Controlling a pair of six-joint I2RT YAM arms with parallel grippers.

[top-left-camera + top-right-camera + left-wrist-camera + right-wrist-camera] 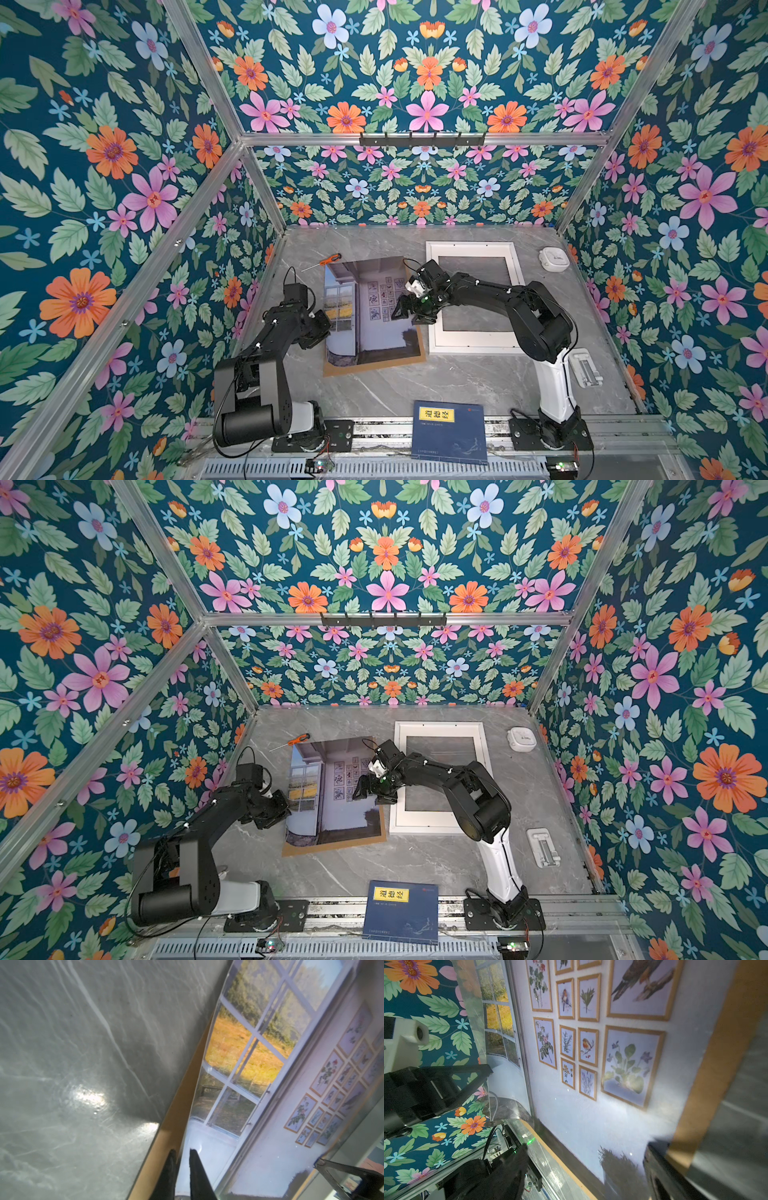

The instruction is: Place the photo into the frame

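Observation:
The photo (374,332) (340,812) lies on a brown backing board (374,368) in the middle of the table. Its left edge curls up off the board. My left gripper (329,331) (182,1151) is shut on that raised edge, one fingertip (194,1159) on the print and the other under it. In the left wrist view the photo (259,1064) slopes away from the board (180,1105). My right gripper (405,309) (583,1167) hangs open just above the photo's right side (591,1115), holding nothing. The white frame (471,246) (440,726) lies flat to the right, partly under the right arm.
An orange-handled screwdriver (328,261) lies behind the photo. A dark blue book (451,432) sits at the front edge between the arm bases. A white round device (554,258) and a white stand (585,368) lie along the right wall.

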